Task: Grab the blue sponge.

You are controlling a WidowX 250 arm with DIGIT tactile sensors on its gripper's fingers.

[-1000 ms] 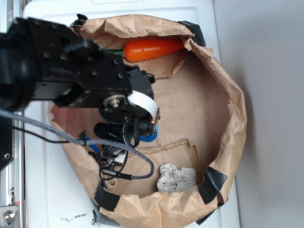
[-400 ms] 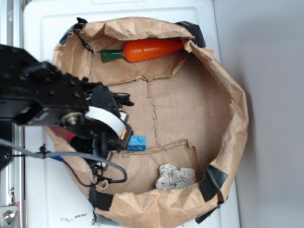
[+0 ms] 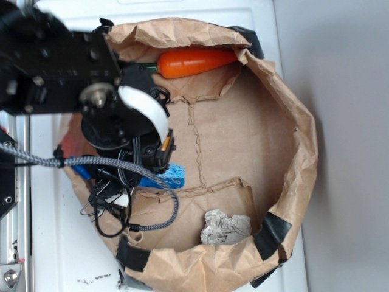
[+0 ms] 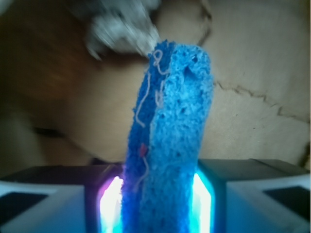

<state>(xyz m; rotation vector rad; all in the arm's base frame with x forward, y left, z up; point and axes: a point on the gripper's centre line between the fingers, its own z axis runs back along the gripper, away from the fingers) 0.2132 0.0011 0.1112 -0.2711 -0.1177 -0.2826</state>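
Brown paper basin [image 3: 292, 121] on a white surface [image 3: 55, 255]; gripper [image 4: 158, 204] pinches the blue sponge [image 4: 167, 145] upright.

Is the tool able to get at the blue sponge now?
Yes, apparently it already has: the wrist view shows the blue sponge standing squeezed in the tool, nothing in the way.

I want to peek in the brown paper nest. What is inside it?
Inside the crumpled brown paper nest: an orange toy carrot, a grey-white crumpled paper ball, and the blue porous sponge clamped in the pincer. The black arm covers the left part.
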